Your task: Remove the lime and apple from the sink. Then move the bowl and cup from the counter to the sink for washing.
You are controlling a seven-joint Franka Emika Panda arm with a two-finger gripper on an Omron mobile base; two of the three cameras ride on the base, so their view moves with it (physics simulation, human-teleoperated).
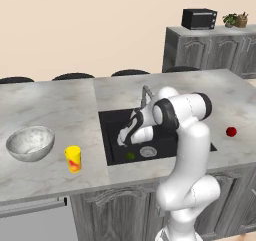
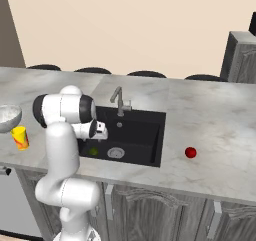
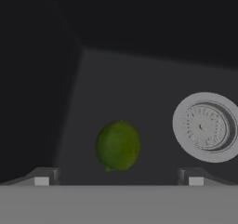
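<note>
Marbled grey counter runs across the kitchen island, with the sink (image 1: 112, 120) sunk black into its middle. On the basin floor lies the lime (image 3: 118, 145), near the front wall and just left of the round silver drain (image 3: 206, 127). It is a small, smooth, dark-green ball, slightly egg-shaped, resting free with nothing touching it.

Above it hangs the gripper (image 3: 118, 180), pointing down into the basin; its two tips stand wide apart, one on either side of the lime, so the jaws are open and hold nothing.

Further right, the apple (image 1: 231, 131) already sits on the counter, glossy red, well apart from the basin. So I judge the first fruit is out and the lime is next.

On the left stretch of counter the cup (image 1: 73, 159), a yellow tumbler with a red-orange mark, stands upright near the front edge. Just beside it to the left sits the bowl (image 1: 30, 143), wide and grey-white marbled. Both are yet to go into the basin, so most of the task remains.
</note>
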